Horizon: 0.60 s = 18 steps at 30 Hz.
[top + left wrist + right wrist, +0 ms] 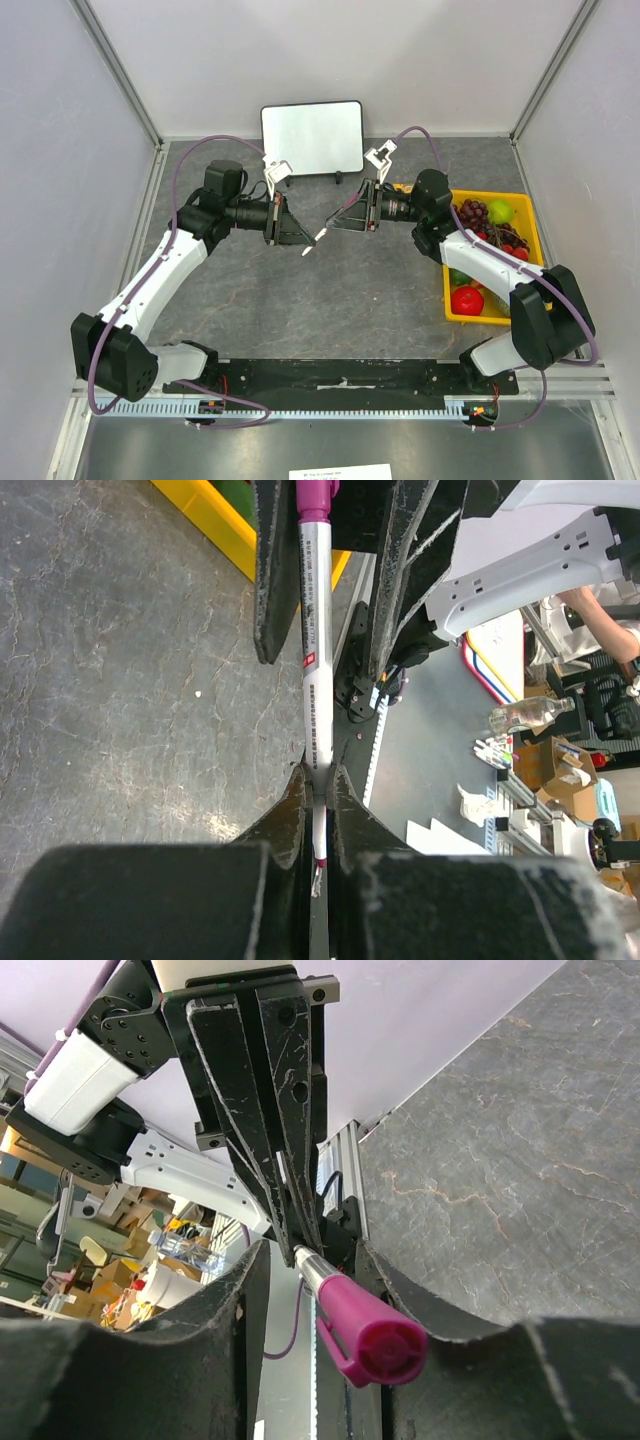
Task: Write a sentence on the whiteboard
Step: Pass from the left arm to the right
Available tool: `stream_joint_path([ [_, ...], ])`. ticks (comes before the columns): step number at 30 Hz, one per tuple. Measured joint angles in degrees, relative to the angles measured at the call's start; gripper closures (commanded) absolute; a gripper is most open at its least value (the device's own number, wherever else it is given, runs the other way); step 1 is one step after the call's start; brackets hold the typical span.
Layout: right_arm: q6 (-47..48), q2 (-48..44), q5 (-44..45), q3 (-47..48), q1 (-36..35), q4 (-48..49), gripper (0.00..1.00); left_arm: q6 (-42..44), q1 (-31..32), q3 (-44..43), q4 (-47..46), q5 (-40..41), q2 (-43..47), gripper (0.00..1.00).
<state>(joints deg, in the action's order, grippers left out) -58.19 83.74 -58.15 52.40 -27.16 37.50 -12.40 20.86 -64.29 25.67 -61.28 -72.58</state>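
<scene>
Whiteboard (310, 137): stands upright at the far edge of the bench (330, 300), centred between the two arms; face blank.
Sentence: none visible on the board.
Marker (312, 660): held off the bench between the two hands; pink cap (366, 1332) on.
Left hand (318, 780): closed on the tail end of the white barrel.
Right hand (315, 1260): fingers spread to either side of the cap end, with a gap showing on at least one side; not clamped.
Long axis: runs from hand to hand, across the board face rather than toward it.
Direction to board: beyond both hands, toward the far wall.
Nearer arm: neither clearly; both are about equally near.
Judged step: handover, right hand closing on the cap and left hand holding the barrel.
</scene>
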Motion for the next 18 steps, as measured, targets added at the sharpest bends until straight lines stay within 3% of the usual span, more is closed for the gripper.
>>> stream_joint_path([
  [10, -0.74, 0.13, -1.57, 0.00, -0.02, 0.57, 0.63, 1.03, 0.00, 0.00, 1.27, 0.17, 0.00, 0.98],
  [16, -0.22, 0.44, -1.79, 0.00, 0.00, -0.04, 0.82, 1.22, 0.00, 0.00, 1.53, 0.15, 0.00, 0.98],
  [18, -0.37, 0.50, -2.01, 0.00, 0.00, -0.28, 0.95, 1.42, 0.00, 0.00, 1.73, 0.33, 0.00, 0.98],
])
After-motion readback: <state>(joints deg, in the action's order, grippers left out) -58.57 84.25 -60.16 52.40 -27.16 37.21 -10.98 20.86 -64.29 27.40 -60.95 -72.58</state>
